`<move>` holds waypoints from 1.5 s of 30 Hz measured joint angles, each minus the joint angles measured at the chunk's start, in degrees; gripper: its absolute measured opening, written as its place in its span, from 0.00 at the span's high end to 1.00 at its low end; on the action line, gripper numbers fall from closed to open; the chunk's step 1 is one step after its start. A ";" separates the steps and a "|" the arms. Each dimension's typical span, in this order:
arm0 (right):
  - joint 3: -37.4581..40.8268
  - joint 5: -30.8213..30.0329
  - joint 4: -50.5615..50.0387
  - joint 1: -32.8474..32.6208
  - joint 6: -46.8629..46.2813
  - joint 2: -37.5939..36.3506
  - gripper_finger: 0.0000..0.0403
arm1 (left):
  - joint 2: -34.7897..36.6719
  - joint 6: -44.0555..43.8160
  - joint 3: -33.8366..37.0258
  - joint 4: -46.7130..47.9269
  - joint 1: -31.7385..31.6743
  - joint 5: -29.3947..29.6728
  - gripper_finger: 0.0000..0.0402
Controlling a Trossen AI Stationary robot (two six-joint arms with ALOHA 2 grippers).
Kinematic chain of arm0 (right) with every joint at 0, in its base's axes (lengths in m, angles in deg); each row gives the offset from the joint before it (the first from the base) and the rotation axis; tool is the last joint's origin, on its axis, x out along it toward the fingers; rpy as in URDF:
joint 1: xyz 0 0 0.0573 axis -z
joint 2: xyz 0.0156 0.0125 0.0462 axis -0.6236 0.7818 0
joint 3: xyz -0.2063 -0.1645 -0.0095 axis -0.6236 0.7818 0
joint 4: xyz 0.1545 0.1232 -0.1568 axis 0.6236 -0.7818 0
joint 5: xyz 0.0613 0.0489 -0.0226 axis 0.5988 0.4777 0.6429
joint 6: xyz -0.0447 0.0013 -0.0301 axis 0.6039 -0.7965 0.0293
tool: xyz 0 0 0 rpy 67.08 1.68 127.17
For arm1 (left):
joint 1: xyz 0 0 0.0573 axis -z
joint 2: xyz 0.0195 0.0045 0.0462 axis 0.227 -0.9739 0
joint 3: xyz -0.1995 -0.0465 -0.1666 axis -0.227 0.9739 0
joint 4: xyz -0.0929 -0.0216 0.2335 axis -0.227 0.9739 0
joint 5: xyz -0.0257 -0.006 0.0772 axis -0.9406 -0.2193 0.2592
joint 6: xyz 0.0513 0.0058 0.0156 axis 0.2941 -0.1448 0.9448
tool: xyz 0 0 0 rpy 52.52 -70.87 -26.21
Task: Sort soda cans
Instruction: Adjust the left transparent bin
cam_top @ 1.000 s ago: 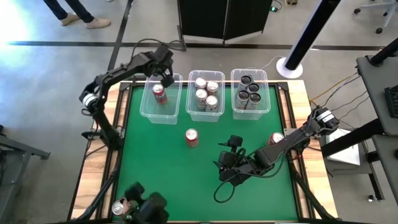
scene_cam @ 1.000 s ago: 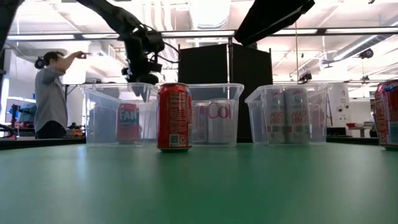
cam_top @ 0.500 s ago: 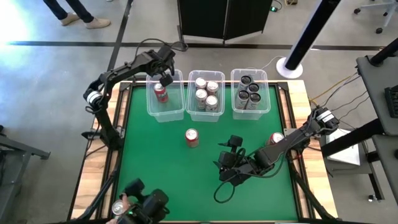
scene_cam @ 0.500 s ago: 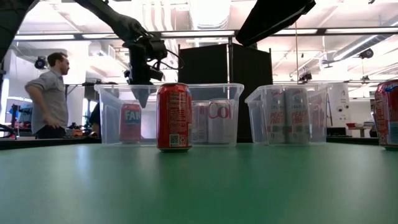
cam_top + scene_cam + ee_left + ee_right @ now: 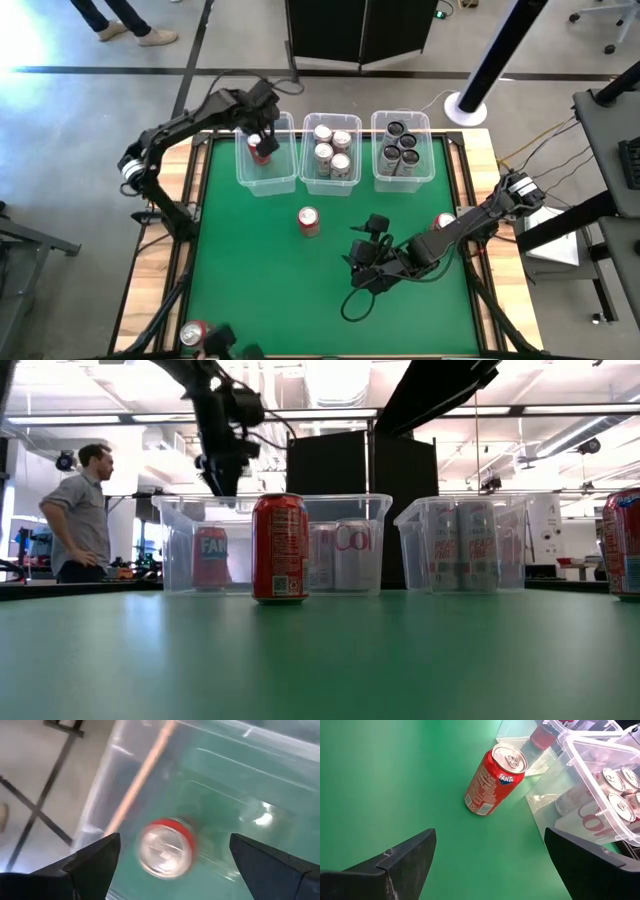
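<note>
My low view hid what the left wrist view showed: left gripper (image 5: 170,851) spread above the binned red can (image 5: 165,847). My right gripper (image 5: 487,851) hung raised, spread, facing the standing can (image 5: 495,779).

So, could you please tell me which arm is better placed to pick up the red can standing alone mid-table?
The right: its open hand hangs raised near that can, while the left hand hangs over the leftmost bin.

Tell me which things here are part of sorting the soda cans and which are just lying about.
Part of the job:
red can in the left bin
red can on the mat
red can at the right edge
silver cans
dark cans
three clear bins

Just around:
person in the background
white pole base
</note>
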 joint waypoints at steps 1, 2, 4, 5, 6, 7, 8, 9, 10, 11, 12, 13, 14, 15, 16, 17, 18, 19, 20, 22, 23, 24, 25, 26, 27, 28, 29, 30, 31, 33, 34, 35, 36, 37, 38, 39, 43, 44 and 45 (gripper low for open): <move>0.00 0.00 -0.02 0.06 0.02 0.00 0.09 | 1.28 -1.08 0.51 1.37 0.79 -2.38 0.11; 0.00 0.00 0.02 0.07 0.07 0.00 0.09 | 2.49 -2.19 1.06 2.62 1.70 -4.41 0.11; 0.00 0.00 0.00 0.04 0.09 0.00 0.09 | 4.72 -4.11 2.35 3.98 3.28 -5.19 0.11; 0.00 0.00 0.00 0.08 0.09 0.00 0.09 | 5.77 -5.48 3.20 4.57 3.93 -4.87 0.11; 0.00 0.01 0.01 0.09 0.09 0.00 0.09 | 6.83 -7.01 4.18 5.24 4.39 -4.20 0.11; 0.00 0.03 0.00 0.09 0.09 0.00 0.09 | 7.89 -8.60 5.26 5.92 4.56 -4.03 0.11; 0.00 0.04 -0.02 0.09 0.09 0.00 0.09 | 8.92 -10.68 6.32 7.08 4.63 -3.85 0.11; 0.00 0.04 0.00 0.09 0.09 0.00 0.09 | 9.94 -13.43 7.56 8.20 4.63 -3.73 0.11; 0.00 0.09 -0.02 0.09 0.09 0.00 0.09 | 10.87 -16.13 8.82 8.77 4.63 -3.71 0.11; 0.00 0.19 -0.02 0.09 0.11 0.00 0.09 | 11.94 -18.49 10.35 8.88 4.60 -3.67 0.11; 0.00 0.20 -0.02 0.09 0.16 0.00 0.09 | 13.10 -20.21 11.85 9.40 4.62 -3.62 0.11; 0.00 0.20 -0.01 0.09 0.38 0.00 0.09 | 14.28 -21.66 13.33 9.46 4.61 -3.47 0.11; 0.00 0.21 0.02 0.09 0.70 0.00 0.09 | 15.46 -22.93 14.62 9.23 4.60 -3.24 0.11; 0.00 0.22 0.00 0.09 0.75 0.00 0.09 | 16.63 -23.82 15.87 9.12 4.60 -3.18 0.11; 0.00 0.22 0.00 0.09 0.81 0.00 0.09 | 17.70 -24.49 17.13 9.10 4.60 -2.98 0.11; 0.00 0.22 0.02 0.09 0.79 0.00 0.09 | 18.65 -25.24 18.30 8.85 4.60 -2.71 0.11; 0.00 0.22 0.02 0.09 0.74 0.00 0.09 | 19.44 -25.82 19.26 8.76 4.58 -2.45 0.11; 0.00 0.22 0.04 0.09 0.69 0.00 0.09 | 20.17 -26.41 20.18 8.64 4.56 -2.15 0.11; 0.00 0.22 0.04 0.09 0.64 0.00 0.09 | 20.85 -27.07 21.05 8.60 4.57 -2.04 0.11; 0.00 0.22 0.09 0.09 0.28 0.00 0.09 | 21.85 -27.95 22.58 8.51 4.51 -0.89 0.11; 0.00 0.22 0.09 0.09 0.05 0.00 0.09 | 22.13 -28.06 23.24 8.47 4.50 -0.21 0.11; 0.00 0.24 0.11 0.09 0.04 0.00 0.09 | 22.29 -28.18 23.72 8.33 4.49 0.11 0.11; 0.00 0.24 0.15 0.09 0.04 0.00 0.09 | 22.36 -28.25 24.07 8.31 4.48 0.29 0.11; 0.00 0.24 0.21 0.09 0.04 0.00 0.09 | 22.38 -28.28 24.32 8.34 4.35 0.32 0.11; 0.00 0.30 0.28 0.09 0.04 0.00 0.09 | 22.38 -28.29 24.44 8.32 4.20 0.38 0.11; 0.00 0.69 0.30 0.09 0.04 0.00 0.09 | 22.31 -28.28 24.47 8.29 4.12 0.64 0.11; 0.00 1.21 0.33 0.09 0.02 0.00 0.09 | 22.24 -28.17 24.47 8.22 4.09 1.14 0.11; 0.00 1.49 0.39 0.09 0.02 -0.01 0.09 | 22.17 -27.92 24.42 8.12 3.88 1.81 0.11; 0.00 1.52 0.39 0.09 -0.01 -0.02 0.09 | 22.10 -27.62 24.32 8.14 3.60 2.45 0.11; 0.00 1.53 0.40 0.07 -0.51 -0.03 0.09 | 22.10 -26.85 24.15 8.24 3.07 3.74 0.11; 0.00 1.55 0.41 0.07 -0.75 -0.04 0.09 | 22.10 -26.69 24.03 8.25 2.78 4.25 0.11; 0.00 1.53 0.39 0.02 -0.87 -0.04 0.09 | 22.10 -26.66 23.97 8.23 2.53 4.67 0.11; 0.00 1.55 0.39 -0.04 -0.87 -0.04 0.09 | 22.10 -26.62 23.94 8.25 2.40 4.74 0.11; 0.00 1.55 0.39 -0.04 -0.87 -0.04 0.09 | 22.10 -26.51 23.94 8.27 2.31 4.76 0.11; 0.00 1.55 0.40 -0.04 -0.90 -0.04 0.09 | 22.10 -26.51 23.94 8.27 2.31 4.76 0.11; 0.00 1.55 0.39 -0.04 -0.92 -0.04 0.09 | 22.10 -26.51 23.94 8.27 2.31 4.76 0.11; 0.00 1.53 0.41 -0.04 -0.92 -0.04 0.09 | 22.10 -26.29 23.94 8.27 2.31 4.76 0.11; 0.00 1.53 0.43 -0.04 -0.98 -0.04 0.09 | 22.12 -26.28 23.80 8.32 2.31 4.76 0.11; 0.00 1.53 0.50 -0.03 -1.01 -0.04 0.09 | 22.14 -26.19 23.43 8.42 2.31 4.76 0.11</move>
